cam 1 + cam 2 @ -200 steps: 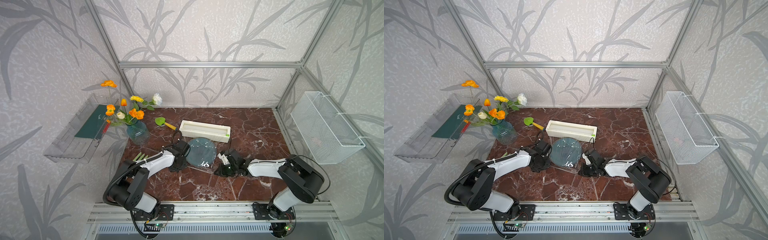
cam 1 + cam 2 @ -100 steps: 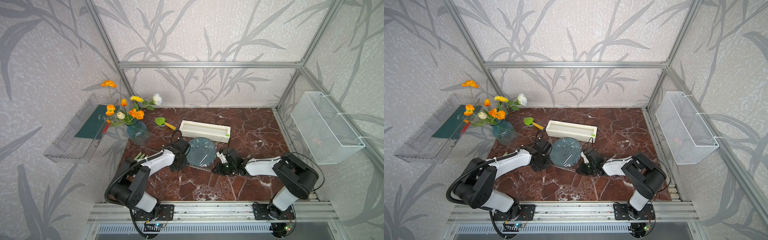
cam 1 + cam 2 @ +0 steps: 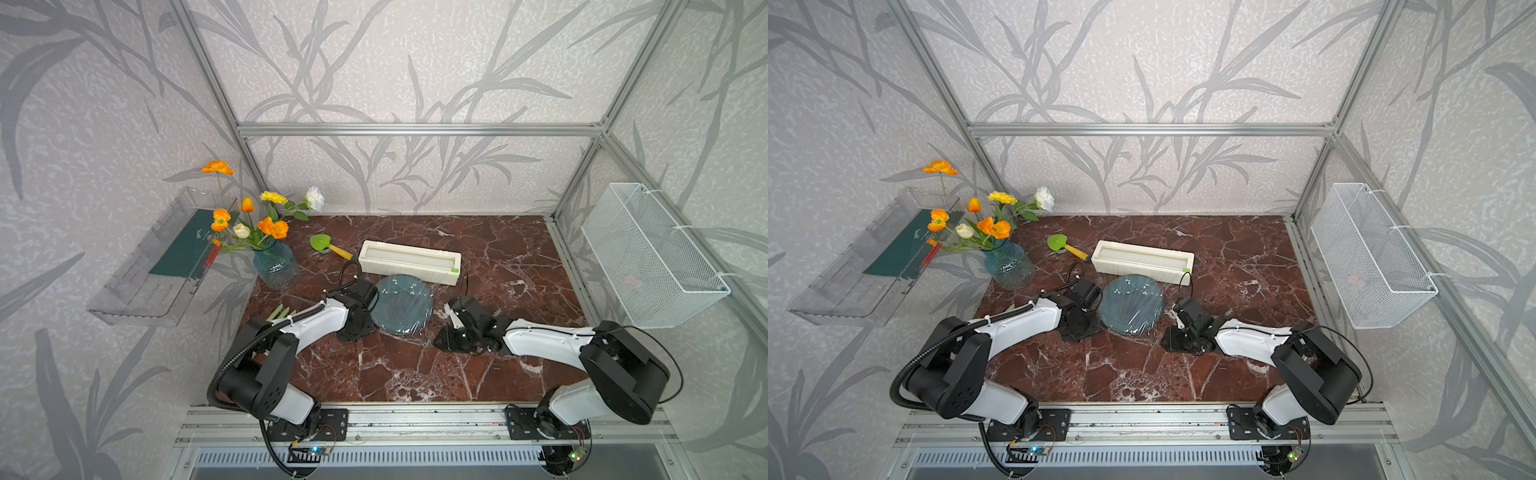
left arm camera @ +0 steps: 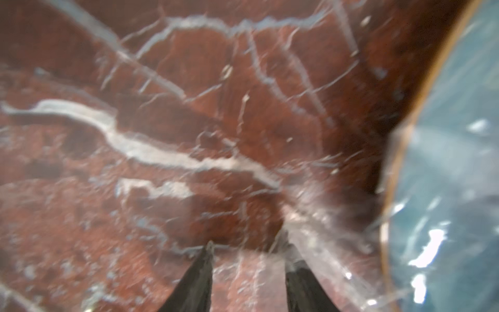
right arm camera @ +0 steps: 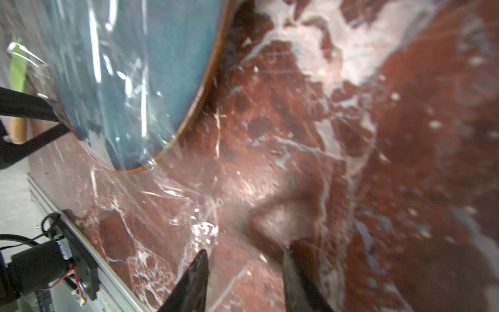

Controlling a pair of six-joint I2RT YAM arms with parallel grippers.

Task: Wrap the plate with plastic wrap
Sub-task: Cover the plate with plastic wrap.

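dispenser box (image 3: 409,262): being carried by the tabletop (image 3: 498,249)
flowers (image 3: 272,227): being held in the vase (image 3: 277,268)
green shovel (image 3: 320,242): being flanked by vase and dispenser box
wire basket (image 3: 648,257): being held by the wall

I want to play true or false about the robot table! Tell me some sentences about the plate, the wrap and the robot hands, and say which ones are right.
1. The plastic wrap lies over the plate. True.
2. The plate is standing up on its edge. False: it lies flat on the marble table, just in front of the dispenser box.
3. The left gripper and the right gripper both have their jaws apart. True.
4. The vase is red. False: the vase holding the flowers is blue glass.
5. A green toy shovel lies near one end of the dispenser box. True.
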